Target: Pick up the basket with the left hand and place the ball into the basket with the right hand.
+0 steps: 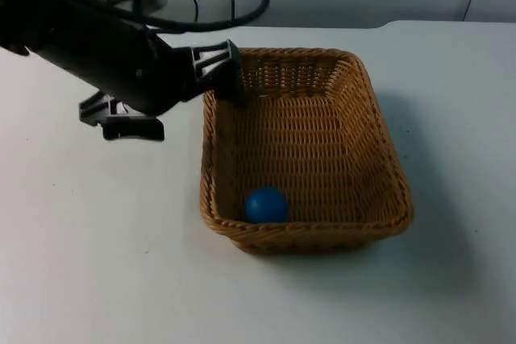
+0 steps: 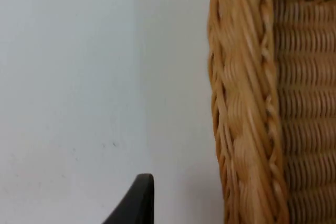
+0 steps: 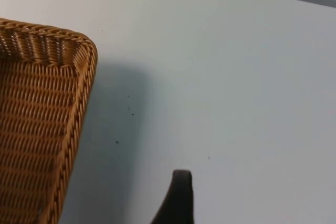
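While the blue ball [image 1: 265,205] already lies in the basket's [image 1: 385,168] near-left corner | left gripper [image 1: 228,72] open at the far-left rim | right gripper [image 3: 177,203] waits beside basket's right, over tabletop [image 1: 89,263], fingers untellable

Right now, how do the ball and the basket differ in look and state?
The ball is small, smooth and blue; the wicker basket is large, woven and tan. The ball lies loose inside the basket near its front wall, while the basket has the left hand at its far left rim. Both are at the white table.
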